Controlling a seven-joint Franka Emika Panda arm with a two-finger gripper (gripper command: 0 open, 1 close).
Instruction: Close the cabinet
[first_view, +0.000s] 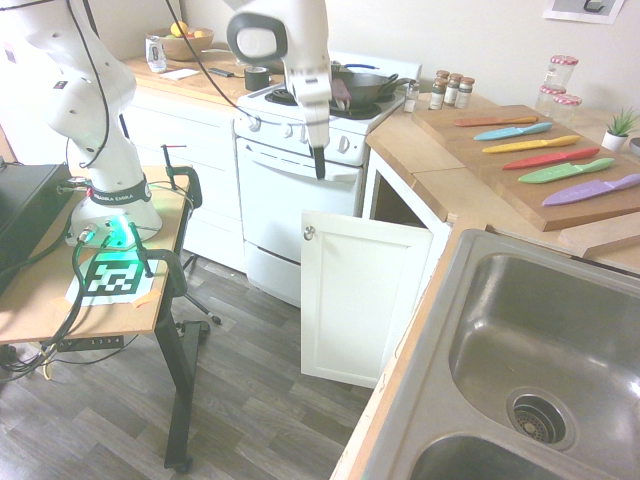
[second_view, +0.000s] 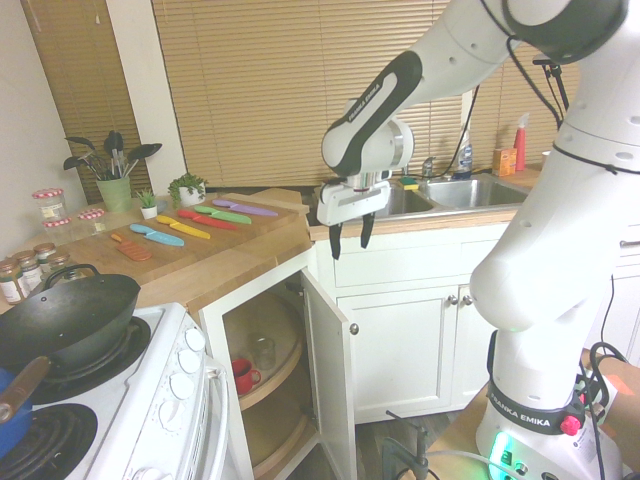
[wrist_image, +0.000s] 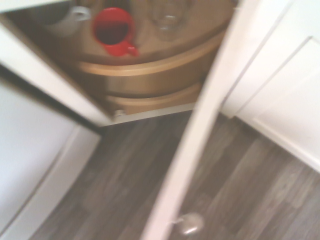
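White arm (second_view: 560, 230) rising upright from its base, bending over at the top and reaching out and down. Forearm (second_view: 385, 100) sloping down to a wrist turned straight downward. Gripper (second_view: 350, 240) pointing at the floor, hanging in mid-air, touching nothing. Two dark fingers (second_view: 334, 241) spread apart, nothing between them. In the first exterior view, gripper (first_view: 318, 160) seen edge-on, fingers overlapping into one dark strip below the white hand.
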